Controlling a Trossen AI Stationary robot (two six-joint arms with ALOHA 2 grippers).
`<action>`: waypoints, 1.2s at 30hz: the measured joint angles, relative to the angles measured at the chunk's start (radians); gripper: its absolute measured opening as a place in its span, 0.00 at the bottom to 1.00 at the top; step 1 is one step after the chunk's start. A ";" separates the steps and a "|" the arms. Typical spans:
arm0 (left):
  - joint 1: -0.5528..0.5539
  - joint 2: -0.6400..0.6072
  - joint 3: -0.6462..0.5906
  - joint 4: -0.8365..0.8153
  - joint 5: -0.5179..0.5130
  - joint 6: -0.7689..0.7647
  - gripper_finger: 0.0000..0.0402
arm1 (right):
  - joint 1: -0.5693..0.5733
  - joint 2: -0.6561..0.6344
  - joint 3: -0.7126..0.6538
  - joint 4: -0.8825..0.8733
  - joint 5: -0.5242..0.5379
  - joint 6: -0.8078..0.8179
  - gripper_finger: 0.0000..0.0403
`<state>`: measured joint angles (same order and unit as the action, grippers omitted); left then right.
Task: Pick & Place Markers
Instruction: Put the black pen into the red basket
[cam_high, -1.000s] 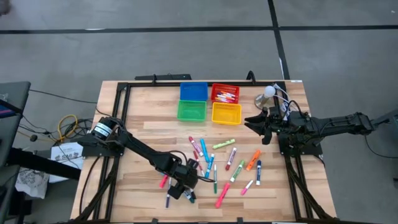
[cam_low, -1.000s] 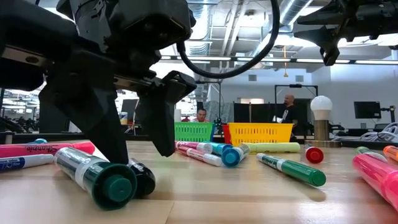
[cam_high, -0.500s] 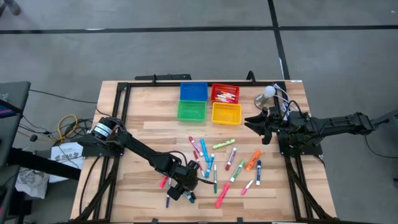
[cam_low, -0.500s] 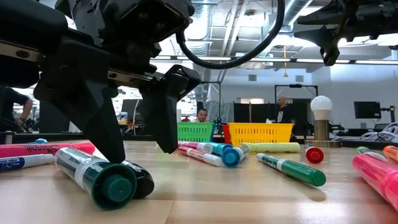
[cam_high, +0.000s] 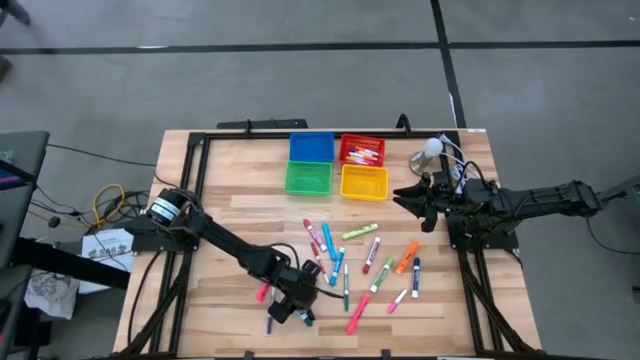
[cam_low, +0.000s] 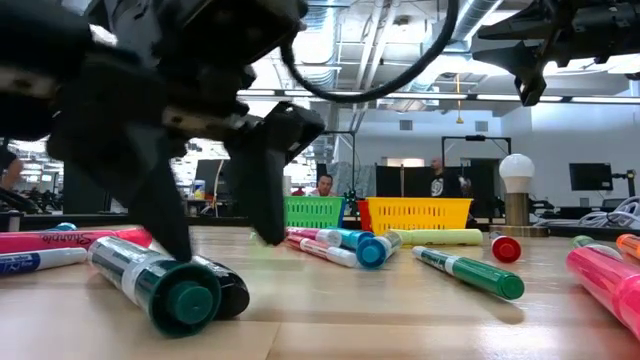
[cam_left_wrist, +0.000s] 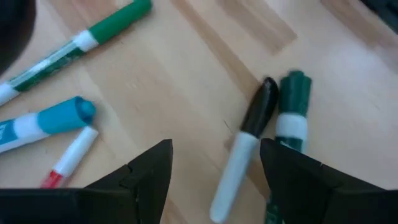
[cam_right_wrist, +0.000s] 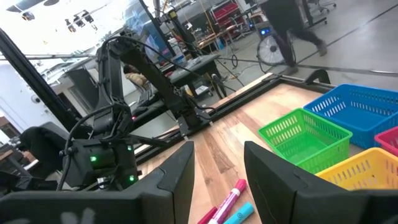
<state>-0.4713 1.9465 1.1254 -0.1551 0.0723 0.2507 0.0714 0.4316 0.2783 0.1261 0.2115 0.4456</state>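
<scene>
A: Left gripper low over the near-edge markers, jaws wide, holding nothing. Right gripper parked right, open.

B: Low view: same, straddling black-capped marker. Few in red bin, most left.

The whole table is seen from straight above in the high view. In the low view, the tabletop is viewed level, very close to a green marker, facing the green bin and the room. A close downward view past the left gripper is given by the left wrist camera. The same green marker is shared there.
</scene>
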 joint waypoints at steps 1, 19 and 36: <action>-0.002 0.000 -0.008 -0.001 0.000 0.002 0.60 | 0.000 0.000 0.000 0.000 0.000 0.000 0.32; -0.001 0.000 -0.041 0.091 -0.012 0.007 0.42 | 0.000 0.000 0.000 -0.003 0.050 0.000 0.32; 0.009 0.000 -0.049 0.141 -0.027 0.188 0.40 | 0.000 0.000 0.000 -0.003 0.050 0.011 0.32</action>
<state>-0.4627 1.9465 1.0760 -0.0141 0.0452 0.4385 0.0711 0.4313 0.2783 0.1230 0.2615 0.4564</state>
